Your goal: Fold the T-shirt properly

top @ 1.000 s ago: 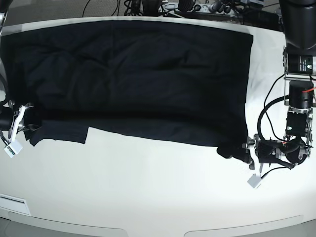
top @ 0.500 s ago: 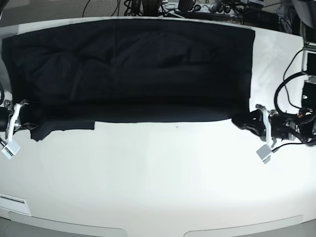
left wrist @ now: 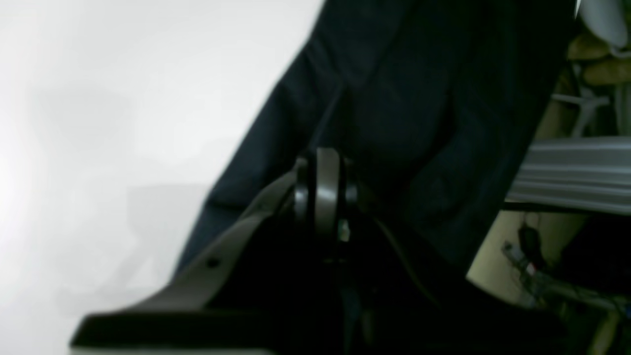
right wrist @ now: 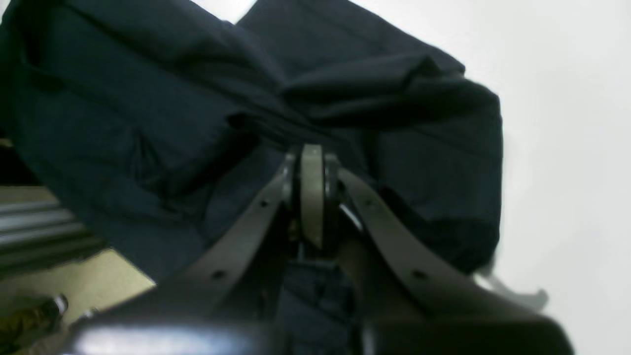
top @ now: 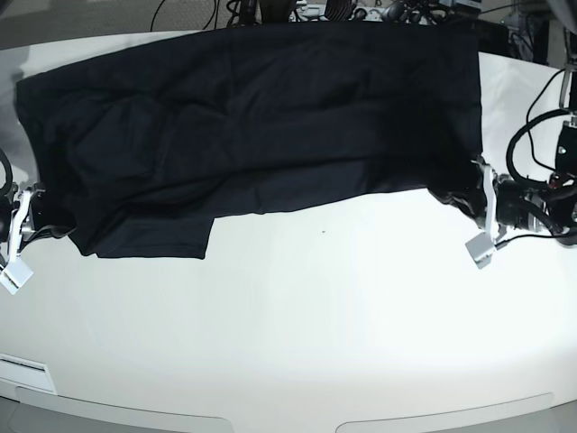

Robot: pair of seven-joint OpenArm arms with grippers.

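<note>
Pinching the shirt (top: 297, 117) at both near corners, left fingers (left wrist: 318, 162) and right fingers (right wrist: 313, 158) closed on it

T-shirt (top: 297, 117) sagging mid-edge, its flap seemingly wider, left gripper (top: 478, 191) farther back

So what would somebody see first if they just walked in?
Probably the big black cloth T-shirt, spread wide across the far half of the smooth white table. Next, the two dark robot grippers with silvery parts: the right one at the shirt's left side in the base view, the left one at its right.
</note>
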